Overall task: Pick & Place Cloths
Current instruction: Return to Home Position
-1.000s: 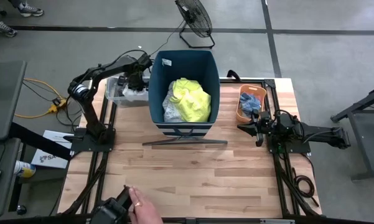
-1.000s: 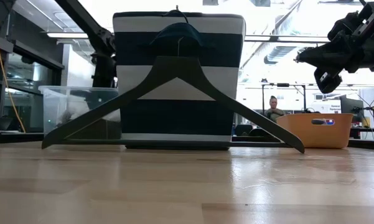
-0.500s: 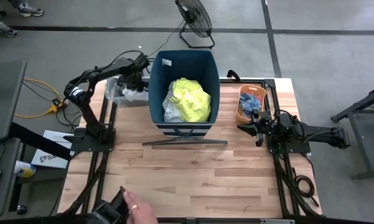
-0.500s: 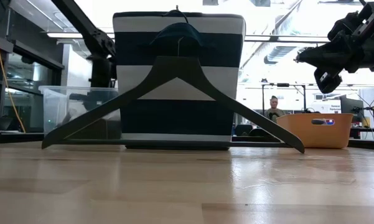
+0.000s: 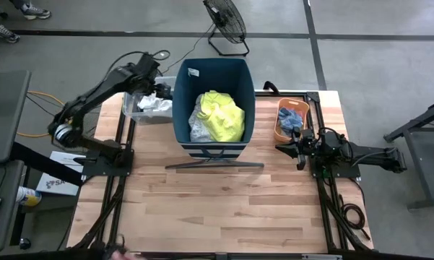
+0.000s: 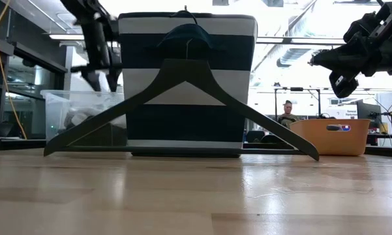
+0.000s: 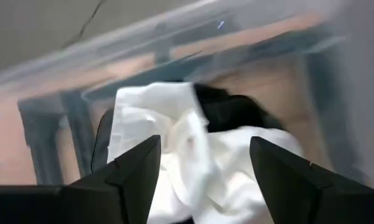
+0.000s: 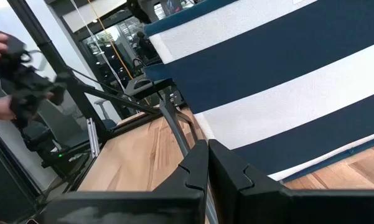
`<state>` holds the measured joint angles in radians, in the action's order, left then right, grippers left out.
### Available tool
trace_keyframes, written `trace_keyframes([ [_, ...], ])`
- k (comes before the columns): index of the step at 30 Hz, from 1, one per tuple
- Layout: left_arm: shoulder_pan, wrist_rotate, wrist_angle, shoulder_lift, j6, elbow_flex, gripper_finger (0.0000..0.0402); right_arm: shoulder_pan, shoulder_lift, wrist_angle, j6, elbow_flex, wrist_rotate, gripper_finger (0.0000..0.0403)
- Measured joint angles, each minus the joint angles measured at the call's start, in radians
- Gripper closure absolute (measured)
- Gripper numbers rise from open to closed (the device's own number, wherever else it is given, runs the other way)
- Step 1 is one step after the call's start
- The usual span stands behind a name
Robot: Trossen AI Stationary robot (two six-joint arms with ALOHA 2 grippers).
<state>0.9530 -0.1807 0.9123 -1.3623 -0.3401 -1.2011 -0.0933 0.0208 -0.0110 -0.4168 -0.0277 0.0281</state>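
1. While the left end effector (image 7: 205, 142) is hanging spread and empty just above the clear tub (image 5: 130, 110), a white cloth (image 7: 174, 124) and a black cloth (image 7: 233, 112) are being shown lying inside that tub.
2. The yellow shirt (image 5: 220, 115) is being carried in the blue bin (image 5: 213, 61), and blue pieces (image 5: 292, 119) in the orange tub (image 5: 278, 124).
3. The right end effector (image 5: 297, 149), fingers pressed together and empty, is being held parked over the bench (image 5: 224, 209), near the orange tub.
4. For homing, the left arm is probably best being raised straight up first, so that no cloth is being snagged and the tub wall and bin rim are being cleared, and only then being drawn back.
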Motion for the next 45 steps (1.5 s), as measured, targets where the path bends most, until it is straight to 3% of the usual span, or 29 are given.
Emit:
trace_keyframes([
  [5, -0.076, 0.036, -0.025, 0.156, 0.156, -0.001, 0.0160, 0.000, 0.000, 0.000, 0.000, 0.000, 0.000, 0.0398],
  [10, -0.219, 0.127, -0.084, 0.302, 0.318, -0.001, 0.0179, 0.000, 0.000, 0.000, 0.000, 0.000, 0.000, 0.0398],
  [19, -0.557, 0.149, -0.180, 0.491, 0.378, 0.024, 0.0227, 0.000, 0.000, 0.000, 0.000, 0.000, 0.001, 0.0398],
  [27, -0.850, 0.149, -0.433, 0.693, 0.354, 0.307, 0.0289, 0.000, 0.000, 0.000, 0.000, 0.000, 0.000, 0.0398],
  [32, -0.965, 0.149, -0.602, 0.820, 0.309, 0.517, 0.0333, 0.000, 0.000, 0.000, 0.000, 0.000, 0.000, 0.0398],
  [39, -1.020, 0.148, -0.641, 1.008, 0.313, 0.708, 0.0393, 0.000, 0.000, 0.000, 0.000, 0.000, 0.000, 0.0398],
  [45, -1.019, 0.145, -0.686, 1.184, 0.271, 0.877, 0.0395, 0.000, 0.000, 0.000, 0.000, 0.000, 0.000, 0.0398],
])
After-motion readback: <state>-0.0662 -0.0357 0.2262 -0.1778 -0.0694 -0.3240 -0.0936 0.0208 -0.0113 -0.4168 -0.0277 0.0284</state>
